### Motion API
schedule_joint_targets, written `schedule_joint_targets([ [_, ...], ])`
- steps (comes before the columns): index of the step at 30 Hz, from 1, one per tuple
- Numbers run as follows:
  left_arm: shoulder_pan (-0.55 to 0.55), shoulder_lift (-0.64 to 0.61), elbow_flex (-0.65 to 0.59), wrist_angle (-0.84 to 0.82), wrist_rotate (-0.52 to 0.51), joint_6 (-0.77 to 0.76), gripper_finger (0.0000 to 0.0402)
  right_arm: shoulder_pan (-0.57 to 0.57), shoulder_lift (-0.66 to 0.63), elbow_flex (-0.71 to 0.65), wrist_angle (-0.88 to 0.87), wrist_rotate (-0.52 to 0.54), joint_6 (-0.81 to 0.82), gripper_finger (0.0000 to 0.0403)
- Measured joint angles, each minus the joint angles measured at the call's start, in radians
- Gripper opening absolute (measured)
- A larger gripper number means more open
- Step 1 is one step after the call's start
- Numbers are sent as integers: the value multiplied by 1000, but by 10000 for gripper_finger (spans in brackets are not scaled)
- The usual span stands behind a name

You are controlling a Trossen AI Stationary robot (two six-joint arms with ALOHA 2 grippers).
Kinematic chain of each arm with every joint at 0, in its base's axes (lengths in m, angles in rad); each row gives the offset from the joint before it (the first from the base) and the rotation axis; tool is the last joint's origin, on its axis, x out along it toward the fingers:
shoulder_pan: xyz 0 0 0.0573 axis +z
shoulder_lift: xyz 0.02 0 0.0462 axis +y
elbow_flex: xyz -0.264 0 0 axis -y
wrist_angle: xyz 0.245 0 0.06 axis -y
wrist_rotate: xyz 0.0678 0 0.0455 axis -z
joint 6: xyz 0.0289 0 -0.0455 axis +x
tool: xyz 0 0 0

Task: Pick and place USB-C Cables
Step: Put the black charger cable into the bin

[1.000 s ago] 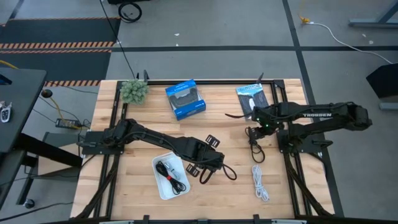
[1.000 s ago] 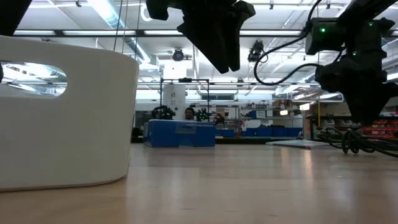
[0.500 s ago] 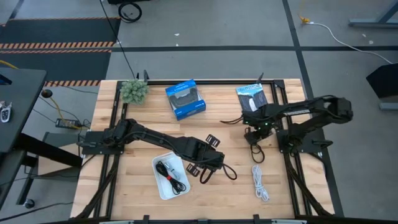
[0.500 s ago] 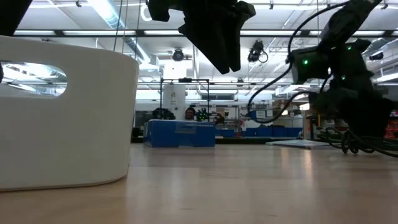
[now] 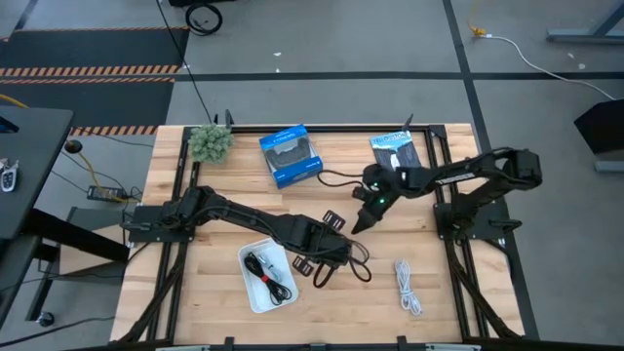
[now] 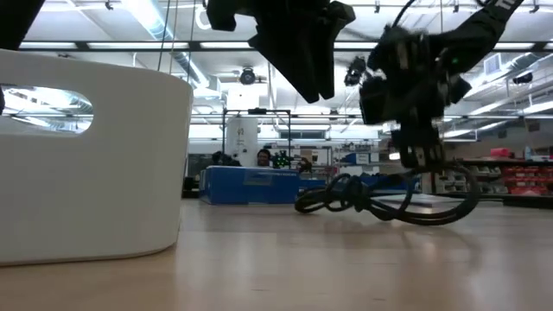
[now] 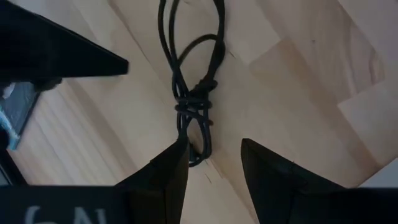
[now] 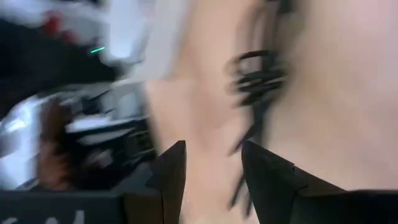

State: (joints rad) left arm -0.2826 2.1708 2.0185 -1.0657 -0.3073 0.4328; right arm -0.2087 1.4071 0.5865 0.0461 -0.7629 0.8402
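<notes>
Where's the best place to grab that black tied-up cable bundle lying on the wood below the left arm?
Grip the black tied-up cable bundle at its wrapped waist, coming straight down from above. The loops splay loosely at either end, but the wrap gathers every strand into one narrow spot that the open left end effector can straddle.

Right gripper point(image 5: 357, 222) now beside black cable point(image 5: 353, 261).

No readable text, blue box point(image 5: 291, 155) label and packaged item point(image 5: 397, 151) print perhaps too small
</notes>
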Motion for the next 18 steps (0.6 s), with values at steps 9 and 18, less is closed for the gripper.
schedule_joint_targets([
  [9,4,9,0,53,18,-42,156,1,-186,-1,1,-11,-2,162],
  [18,17,44,1,180,31,-57,156,-48,-397,-1,-4,-13,-67,162],
])
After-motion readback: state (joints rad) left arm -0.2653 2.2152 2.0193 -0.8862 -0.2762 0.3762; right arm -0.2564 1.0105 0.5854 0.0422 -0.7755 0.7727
